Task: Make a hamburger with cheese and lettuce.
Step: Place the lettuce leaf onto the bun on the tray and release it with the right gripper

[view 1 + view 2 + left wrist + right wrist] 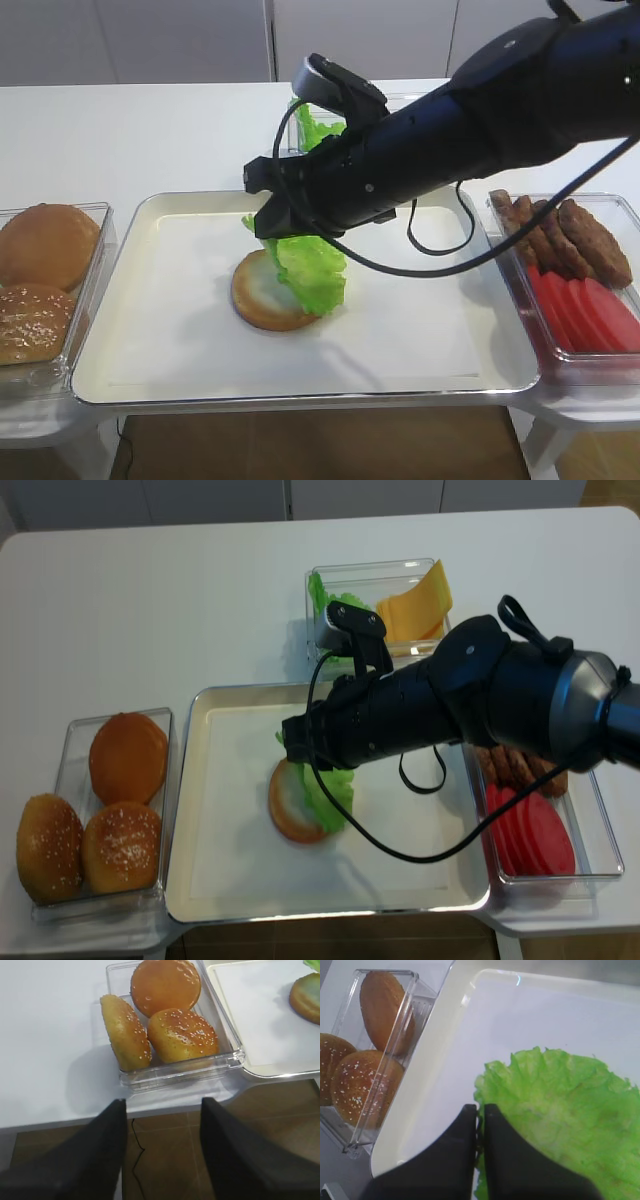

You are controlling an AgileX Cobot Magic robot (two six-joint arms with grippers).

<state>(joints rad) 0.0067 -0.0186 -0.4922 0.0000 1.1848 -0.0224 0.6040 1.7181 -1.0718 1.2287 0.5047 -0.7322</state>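
1. Right gripper (481, 1125) clenched on the edge of a lettuce (310, 265) leaf, held over the tray (150, 340).
2. Leaf hanging with its lower end draped on the right part of the bun (265, 292), which lies cut face up near the tray's middle; bun bare otherwise.
3. Left gripper (162, 1155) parked off the table's near edge, jaws apart, holding nothing, near the box (227, 1057) of seeded tops.
4. Cheese (412, 608) in the back box beside spare lettuce, untouched.
5. Risk: leaf sits off-centre to the right; letting go here would likely leave it sliding off onto the tray.
6. Risk: leaf folded or bunched under its own weight, giving a lopsided bed for the cheese.
7. Risk: lowering further could press the jaws into the bun and shove it across the tray.
8. Risk: leaf clinging to the pads on release and lifting away again.
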